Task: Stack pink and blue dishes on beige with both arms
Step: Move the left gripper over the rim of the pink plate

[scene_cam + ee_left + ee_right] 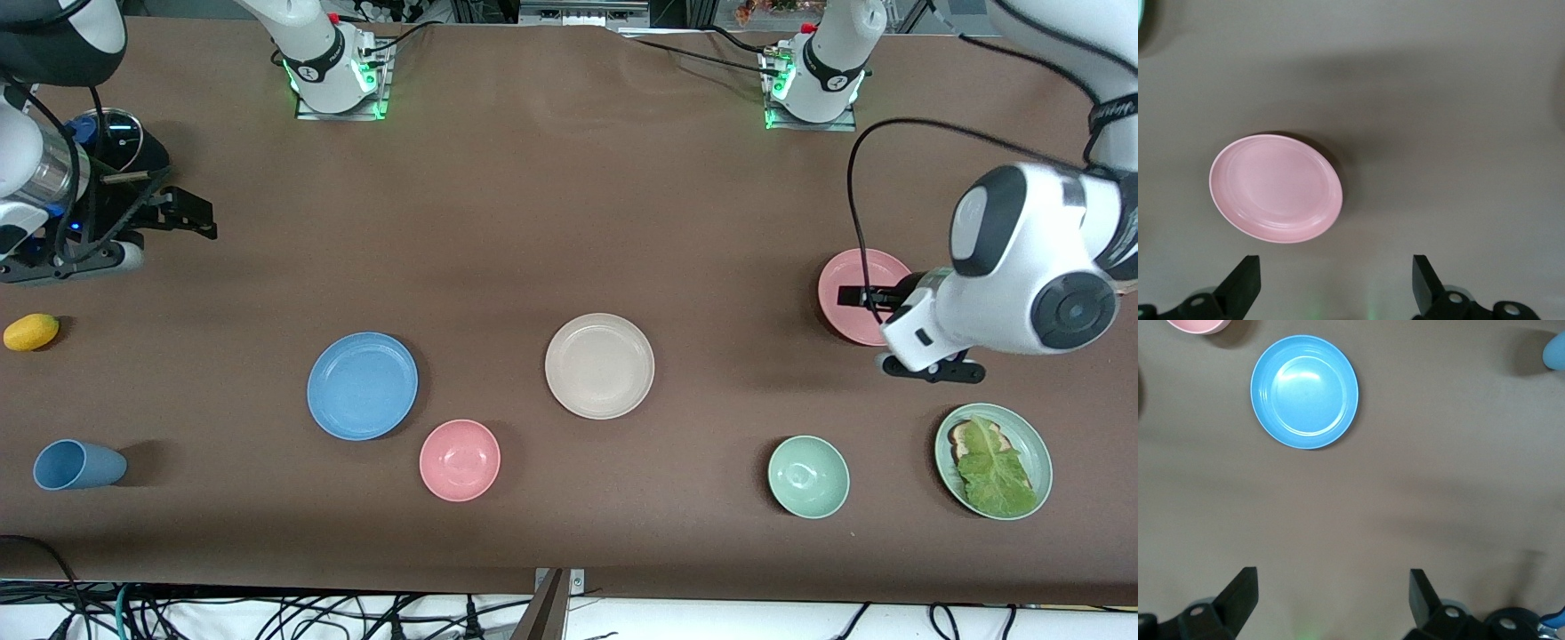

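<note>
While the front view takes in the whole brown tabletop (551,222), it shows the beige plate (599,365) near the middle, bare, with the blue plate (362,386) beside it toward the right arm's end and the pink plate (858,295) well apart toward the left arm's end, partly covered by the left arm's wrist. Only this view shows in full the small pink bowl (460,460), the green bowl (808,476), the green plate with a lettuce leaf (993,460), the blue cup (76,464) lying on its side and the yellow fruit (31,332). The left gripper (859,296) is over the pink plate here, but its fingers are hard to make out against the wrist; the right gripper (182,216) hangs over the tabletop near that arm's end, waiting. The left wrist view shows what the front view hides: the whole pink plate (1275,188), flat on the tabletop and empty, with the left gripper (1336,283) spread wide and holding nothing, only its fingertips (1245,280) inside the frame. The right wrist view shows the blue plate (1304,391) empty, the pink bowl and blue cup cut off at the edges, and the right gripper (1333,600) likewise wide and empty.
</note>
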`<state>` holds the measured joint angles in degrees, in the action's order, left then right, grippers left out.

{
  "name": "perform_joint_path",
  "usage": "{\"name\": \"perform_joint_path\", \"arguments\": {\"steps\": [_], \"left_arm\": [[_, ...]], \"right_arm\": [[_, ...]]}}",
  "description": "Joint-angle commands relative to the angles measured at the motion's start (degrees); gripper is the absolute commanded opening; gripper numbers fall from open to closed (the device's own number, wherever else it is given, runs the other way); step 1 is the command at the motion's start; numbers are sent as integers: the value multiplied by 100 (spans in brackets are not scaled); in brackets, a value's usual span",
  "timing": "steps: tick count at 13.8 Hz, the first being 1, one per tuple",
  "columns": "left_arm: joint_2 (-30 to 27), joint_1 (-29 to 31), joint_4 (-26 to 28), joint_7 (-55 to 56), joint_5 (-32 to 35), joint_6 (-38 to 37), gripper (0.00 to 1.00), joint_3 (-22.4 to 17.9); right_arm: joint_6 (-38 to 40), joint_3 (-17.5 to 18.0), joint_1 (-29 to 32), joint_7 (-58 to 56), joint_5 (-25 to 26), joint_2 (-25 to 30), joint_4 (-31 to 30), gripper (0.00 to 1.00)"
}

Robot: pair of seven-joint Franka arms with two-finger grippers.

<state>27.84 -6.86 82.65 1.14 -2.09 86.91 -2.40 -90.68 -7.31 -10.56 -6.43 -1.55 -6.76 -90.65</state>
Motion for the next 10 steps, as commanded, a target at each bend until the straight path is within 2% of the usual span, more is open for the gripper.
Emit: {"name": "perform_joint_path", "arguments": {"steps": [1,4,5,7,8,10], "left_arm": [[99,361,75,-96,-238,150,100,-15],[-6,747,663,-550,-300,527,100,-24],[-172,852,1030,-893,-449,860,100,-76],[-803,880,2293,-1334,-520,1903,100,-286],[-1007,871,2752,-1544,-616,2300,100,-409],[-1105,906,3256,-2158,-897,2760,100,-673]], "right_arm": [[-134,20,45,-95,50,-71,30,100],[-143,11,45,-87,-20,-167,30,100],[-213,11,45,-87,-3,-194,30,100],[-432,11,45,-95,-3,-386,21,100],[-546,11,45,-87,-20,-492,13,100],[-853,11,97,-96,-38,-782,-13,100]]}}
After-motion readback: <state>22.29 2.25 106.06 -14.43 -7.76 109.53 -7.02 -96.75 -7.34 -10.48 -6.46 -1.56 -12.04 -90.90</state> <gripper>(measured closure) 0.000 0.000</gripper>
